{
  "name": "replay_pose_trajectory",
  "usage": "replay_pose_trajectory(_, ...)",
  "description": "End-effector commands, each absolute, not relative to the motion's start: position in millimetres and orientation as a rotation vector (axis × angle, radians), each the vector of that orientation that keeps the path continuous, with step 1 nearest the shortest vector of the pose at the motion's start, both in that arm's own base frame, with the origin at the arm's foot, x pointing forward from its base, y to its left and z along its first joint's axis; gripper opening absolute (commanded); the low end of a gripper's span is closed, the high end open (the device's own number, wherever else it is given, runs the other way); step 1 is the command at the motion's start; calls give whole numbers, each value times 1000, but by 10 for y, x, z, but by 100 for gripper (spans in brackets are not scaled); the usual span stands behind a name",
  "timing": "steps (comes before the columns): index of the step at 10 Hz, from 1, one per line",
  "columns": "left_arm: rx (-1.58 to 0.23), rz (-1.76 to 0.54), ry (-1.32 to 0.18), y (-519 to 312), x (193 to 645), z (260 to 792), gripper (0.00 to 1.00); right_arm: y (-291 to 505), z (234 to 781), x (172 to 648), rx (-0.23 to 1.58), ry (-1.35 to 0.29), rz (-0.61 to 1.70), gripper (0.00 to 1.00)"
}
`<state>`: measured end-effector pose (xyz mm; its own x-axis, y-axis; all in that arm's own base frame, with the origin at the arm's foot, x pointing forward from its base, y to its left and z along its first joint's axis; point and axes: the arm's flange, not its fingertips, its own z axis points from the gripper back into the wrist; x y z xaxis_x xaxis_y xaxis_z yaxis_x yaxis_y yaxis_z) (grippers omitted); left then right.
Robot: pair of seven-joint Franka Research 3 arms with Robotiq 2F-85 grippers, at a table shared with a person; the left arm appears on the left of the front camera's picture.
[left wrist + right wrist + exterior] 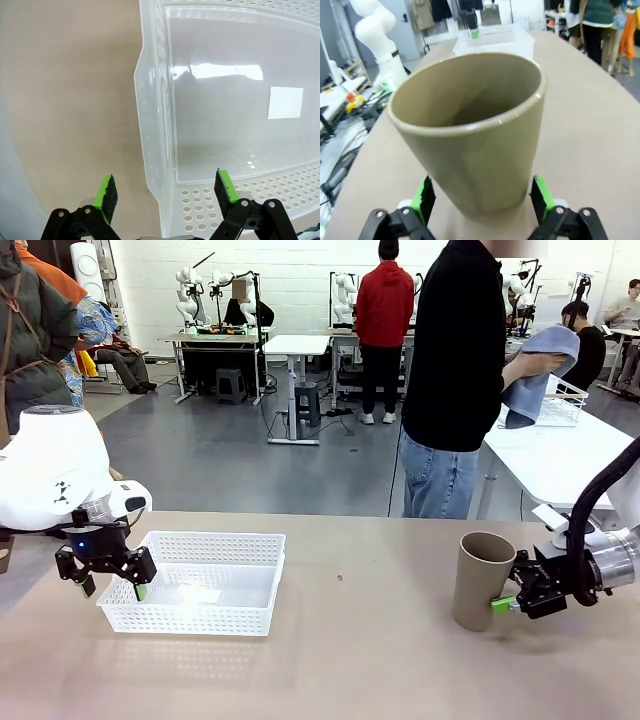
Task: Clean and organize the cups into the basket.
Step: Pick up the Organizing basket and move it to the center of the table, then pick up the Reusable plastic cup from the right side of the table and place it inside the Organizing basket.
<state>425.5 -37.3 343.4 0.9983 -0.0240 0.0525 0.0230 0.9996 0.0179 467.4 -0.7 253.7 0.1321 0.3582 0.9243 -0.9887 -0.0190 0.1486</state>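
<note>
At the lower left of the front view my left gripper [114, 590] hangs with its fingers pointing down and spread wide. It is gripping nothing. In the left wrist view they straddle the near-left wall of the white lattice basket [150, 125], one green pad outside over the bare table and the other above the perforated side. The basket [215, 537] sits left of centre on the tan table [370, 660], and I see nothing lying in it.

Well apart from it, at the lower right, one tan-brown cup [478, 575] stands upright, mouth up, with its long axis vertical. My right gripper [500, 605] reaches it from the frame's right edge, wrist level and fingers pointing toward picture left, low on the cup's wall. In the right wrist view the cup [475, 150] rises between my two pads, which stand apart on either side of its narrow base. I judge they are not yet pressing it.

So the cup is squarely in my right tool's gap and the right arm is far nearer to it. The closing squeeze runs across the cup's axis, and the carry after it goes leftward to the basket.
</note>
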Motion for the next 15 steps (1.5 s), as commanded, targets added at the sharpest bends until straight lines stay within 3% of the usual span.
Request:
replay_pose_trajectory(1, 49, 15, -53, -390, 4331, 3425, 100, 151, 2512, 4640, 1031, -813, 1315, 100)
replay_pose_trajectory(7, 14, 14, -49, -376, 4356, 3395, 100, 363, 2462, 4591, 1096, -772, 1350, 100)
replay_pose_trajectory(8, -13, -5, -38, -381, 4360, 3390, 100, 342, 2464, 4580, 1102, -768, 1367, 43)
replay_pose_trajectory(9, 2, 3, -22, -386, 4365, 3385, 41, 327, 2467, 4582, 1097, -776, 1365, 43)
replay_pose_trajectory(10, -4, 18, 0, -397, 4364, 3379, 41, 311, 2472, 4585, 1098, -782, 1351, 0)
replay_pose_trajectory(11, -12, 35, 24, -393, 4365, 3374, 0, 308, 2468, 4583, 1102, -781, 1349, 38)
replay_pose_trajectory(12, -16, 38, 37, -396, 4366, 3369, 37, 307, 2468, 4577, 1104, -779, 1349, 0)
replay_pose_trajectory(13, -15, 41, 41, -394, 4363, 3366, 0, 306, 2463, 4576, 1106, -776, 1350, 0)
replay_pose_trajectory(14, -15, 43, 45, -391, 4365, 3364, 0, 304, 2462, 4575, 1106, -774, 1350, 0)
replay_pose_trajectory(15, -15, 43, 47, -390, 4366, 3363, 0, 302, 2462, 4574, 1107, -772, 1351, 27)
